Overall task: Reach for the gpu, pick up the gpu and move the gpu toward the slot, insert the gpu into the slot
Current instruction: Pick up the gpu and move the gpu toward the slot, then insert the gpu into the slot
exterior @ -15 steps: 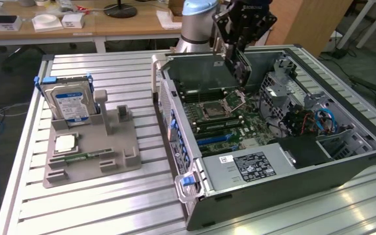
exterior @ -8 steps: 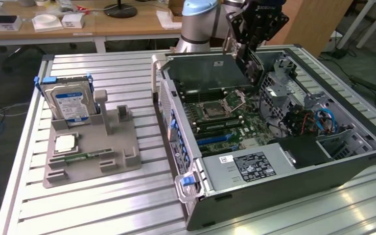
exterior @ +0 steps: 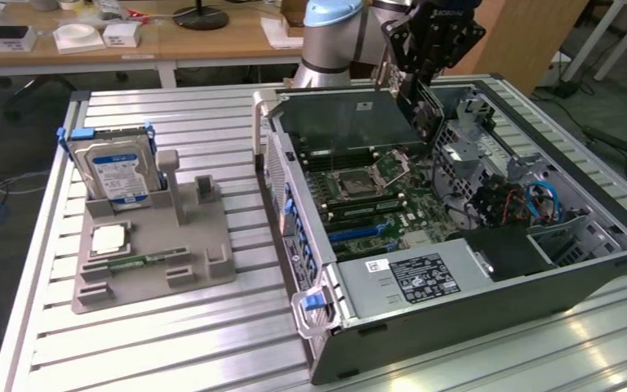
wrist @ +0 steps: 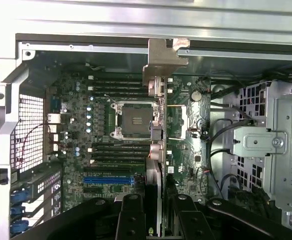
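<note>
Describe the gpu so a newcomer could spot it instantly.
Start at the open computer case on the slatted table. Over its motherboard, the gripper holds the gpu on edge. It is a broad, flat, dark green card, unlike the blue-labelled hard drive standing outside the case.

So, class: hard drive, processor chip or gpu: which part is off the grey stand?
The gpu: the hand holds it over the open case; hard drive and chip sit on the stand.
</note>
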`<state>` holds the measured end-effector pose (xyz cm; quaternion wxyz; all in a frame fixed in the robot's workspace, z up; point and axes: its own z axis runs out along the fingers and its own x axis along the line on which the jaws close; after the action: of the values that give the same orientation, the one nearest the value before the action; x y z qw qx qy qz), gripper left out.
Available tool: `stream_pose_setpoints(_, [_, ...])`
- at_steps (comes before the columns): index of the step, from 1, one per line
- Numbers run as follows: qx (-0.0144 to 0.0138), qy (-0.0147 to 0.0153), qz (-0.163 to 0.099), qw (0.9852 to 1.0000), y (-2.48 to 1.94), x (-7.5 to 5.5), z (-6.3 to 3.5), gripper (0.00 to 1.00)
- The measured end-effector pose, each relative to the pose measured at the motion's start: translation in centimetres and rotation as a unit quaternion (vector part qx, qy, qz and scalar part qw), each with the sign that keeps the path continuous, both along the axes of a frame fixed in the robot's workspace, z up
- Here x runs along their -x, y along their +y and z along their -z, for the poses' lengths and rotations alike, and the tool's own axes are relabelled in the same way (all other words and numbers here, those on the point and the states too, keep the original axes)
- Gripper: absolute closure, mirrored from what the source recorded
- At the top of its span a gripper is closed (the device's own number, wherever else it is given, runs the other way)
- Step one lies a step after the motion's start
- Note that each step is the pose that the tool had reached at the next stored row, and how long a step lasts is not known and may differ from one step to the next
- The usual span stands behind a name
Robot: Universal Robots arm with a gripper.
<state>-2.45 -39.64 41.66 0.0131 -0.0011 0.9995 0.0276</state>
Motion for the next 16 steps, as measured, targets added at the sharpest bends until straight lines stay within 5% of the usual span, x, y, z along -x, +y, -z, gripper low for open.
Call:
stream_pose_setpoints(10, [-0.0001, -0.0001, -0.003, 1.0000, -0.02, 0.00, 0.01, 0.74])
stream_pose_setpoints(16, [0.0000, 0.0000, -0.049, 0.9988, -0.02, 0.03, 0.01, 0.74])
